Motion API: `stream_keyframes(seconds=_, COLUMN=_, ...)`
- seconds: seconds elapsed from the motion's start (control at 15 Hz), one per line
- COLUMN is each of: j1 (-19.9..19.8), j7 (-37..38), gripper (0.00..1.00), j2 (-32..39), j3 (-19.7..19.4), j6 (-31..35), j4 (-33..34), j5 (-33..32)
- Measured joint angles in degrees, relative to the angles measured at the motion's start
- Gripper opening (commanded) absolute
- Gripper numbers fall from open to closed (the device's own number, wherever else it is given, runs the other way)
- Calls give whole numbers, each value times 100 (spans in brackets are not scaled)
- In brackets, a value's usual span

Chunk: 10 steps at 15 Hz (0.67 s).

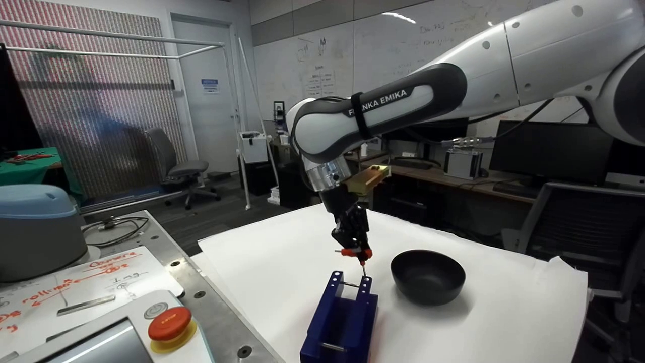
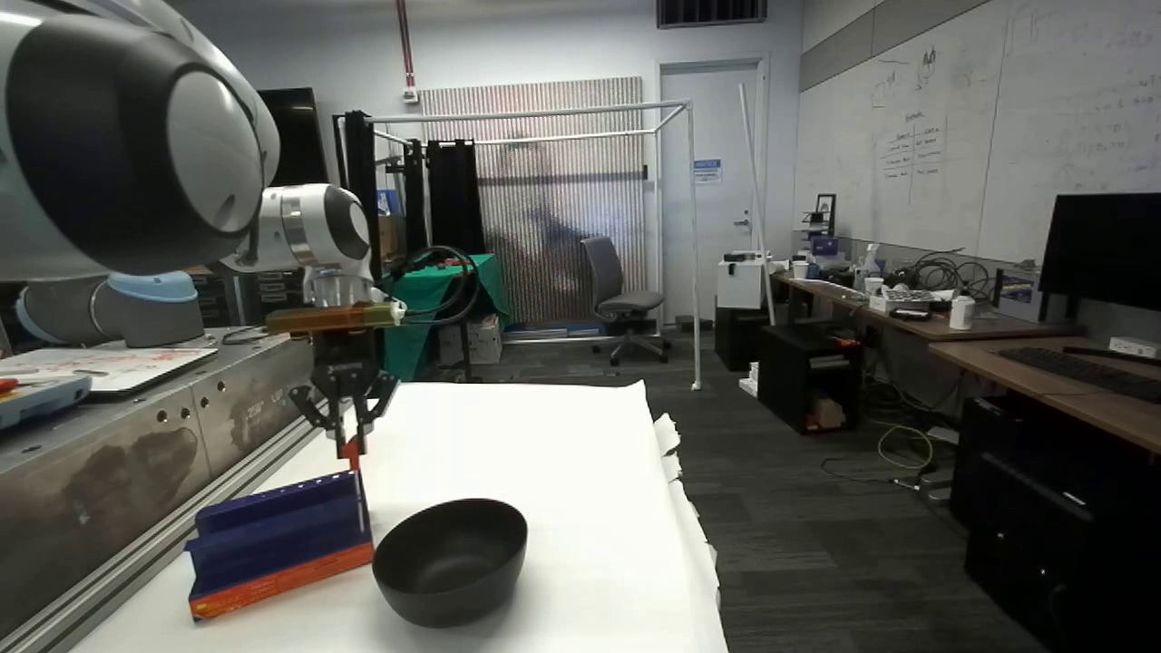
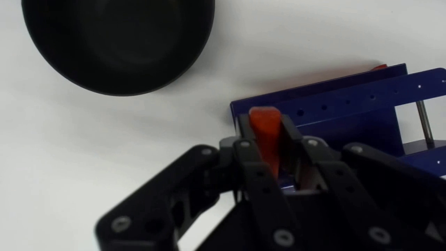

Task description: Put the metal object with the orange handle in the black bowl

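One grasp looks made: my gripper [image 3: 267, 126] pinches the orange-handled tool [image 3: 267, 137], so I should lift clear, then cross to the black bowl [image 1: 428, 278].

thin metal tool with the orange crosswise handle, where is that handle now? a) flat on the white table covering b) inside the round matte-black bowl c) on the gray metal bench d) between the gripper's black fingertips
d, since the wrist view shows the thin metal tool's orange handle between the black fingertips of the gripper, apart from the round matte-black bowl.
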Motion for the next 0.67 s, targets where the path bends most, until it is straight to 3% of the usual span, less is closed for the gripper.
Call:
stream_keyframes(seconds=0.27, j1=1, j7=0, gripper=13, j2=-173, j3=99, j6=58, j4=69, j5=10)
stream_keyframes(seconds=0.67, j1=-32, j7=274, gripper=13, j2=-1134, j3=141, j6=299, j4=-34, j5=57)
